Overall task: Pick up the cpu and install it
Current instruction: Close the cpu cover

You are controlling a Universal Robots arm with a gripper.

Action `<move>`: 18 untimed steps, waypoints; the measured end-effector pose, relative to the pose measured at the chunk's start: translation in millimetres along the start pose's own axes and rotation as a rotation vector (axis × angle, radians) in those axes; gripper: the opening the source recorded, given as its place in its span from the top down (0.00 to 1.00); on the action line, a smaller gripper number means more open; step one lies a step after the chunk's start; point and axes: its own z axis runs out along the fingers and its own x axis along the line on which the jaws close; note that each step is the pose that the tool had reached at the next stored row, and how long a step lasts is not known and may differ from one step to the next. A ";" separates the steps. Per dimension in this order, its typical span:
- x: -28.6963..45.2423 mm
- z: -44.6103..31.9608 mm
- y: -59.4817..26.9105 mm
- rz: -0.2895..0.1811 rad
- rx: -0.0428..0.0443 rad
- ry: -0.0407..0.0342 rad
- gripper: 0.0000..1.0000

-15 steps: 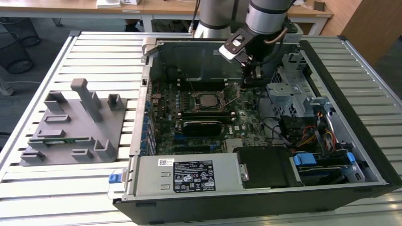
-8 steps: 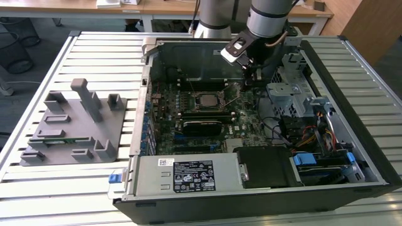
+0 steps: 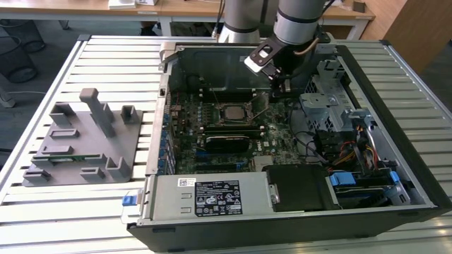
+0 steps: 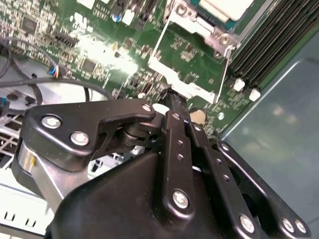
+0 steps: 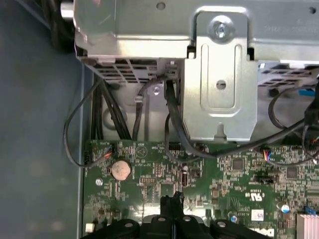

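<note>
Gripper: 1, fingers seen pressed together, nothing held; tips set low over mobo, just beside socket frame.
Cpu: 1, seated in socket frame, near gripper, not touched.
Coin cell: 1, mounted on mobo.
Case: 1, opened, laid on slatted table.
Grey fixture: 1, placed on exterior view's left of case.

The arm is made of silver-grey tubes with a dark band at the joint. A thin pale cable loops at its wrist, beside a black-and-white camera box. The end effector is matte black, its flat linkage bars pinned with bright silver screws.
</note>
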 end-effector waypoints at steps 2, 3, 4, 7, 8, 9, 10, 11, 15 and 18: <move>0.0 -0.1 -4.5 0.000 0.0000 -0.0001 0.89; 0.0 -0.1 -7.0 0.000 0.0000 0.0000 0.89; 0.0 -0.1 -9.3 0.000 0.0000 -0.0001 0.89; 0.2 -0.1 -16.2 0.000 0.0000 -0.0001 0.89; 0.2 -0.1 -18.6 0.000 0.0000 -0.0001 0.89; 0.3 -0.2 -21.1 0.000 0.0000 -0.0001 0.89; 0.4 -0.2 -23.8 0.000 0.0000 -0.0001 0.89; 0.4 -0.2 -26.6 0.000 0.0000 -0.0001 0.89; 0.8 -0.3 -38.5 0.000 0.0000 0.0000 0.89; 1.1 -0.3 -49.0 0.000 -0.0006 -0.0001 0.89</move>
